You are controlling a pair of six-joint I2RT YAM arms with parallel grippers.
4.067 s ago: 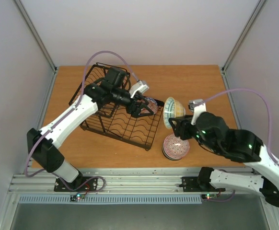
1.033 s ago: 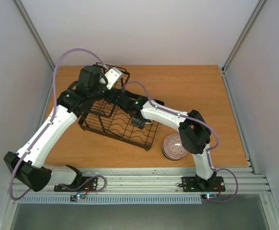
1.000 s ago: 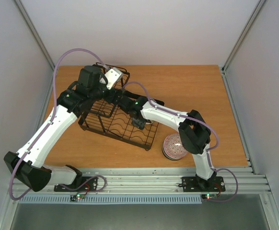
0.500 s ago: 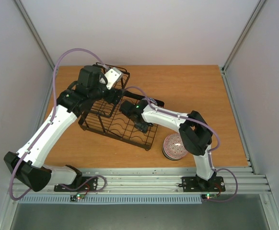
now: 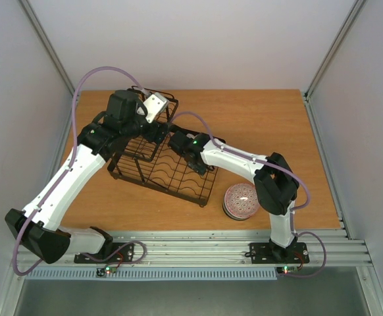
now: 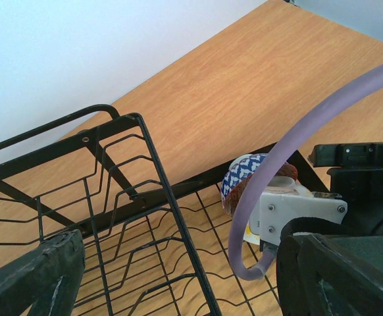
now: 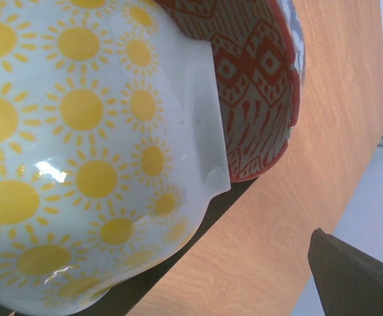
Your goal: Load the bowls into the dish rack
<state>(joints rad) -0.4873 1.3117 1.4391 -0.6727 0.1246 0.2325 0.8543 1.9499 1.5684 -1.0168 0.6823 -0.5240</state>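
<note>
Pale walls box in a wooden tabletop (image 5: 277, 131). The rack (image 5: 178, 184) sits left of centre in the top view, with both arms bent over it. A sun bowl (image 7: 79, 131) fills the right wrist view, nested against a red bowl (image 7: 257, 85). The red bowl's blue outside (image 6: 244, 172) shows in the middle of the left wrist view. More bowls wait as a stack (image 5: 242, 201) on the tabletop, lower right of the rack.

Right jaws are spread as wide as they go and grip nothing. One finger (image 7: 356, 283) shows in the lower right corner, clear of the sun bowl. Left jaws are also wide and empty, over the rack's raised end at upper left.

The step looks like leaving the sun bowl seated. To do it well, the right arm should back out along its own line with jaws kept wide, so no finger catches the rim and tips the bowl off its divider. A purple cable (image 6: 323, 112) loops close to the left wrist, so the exit is safest toward frame right, then down to the stack.
</note>
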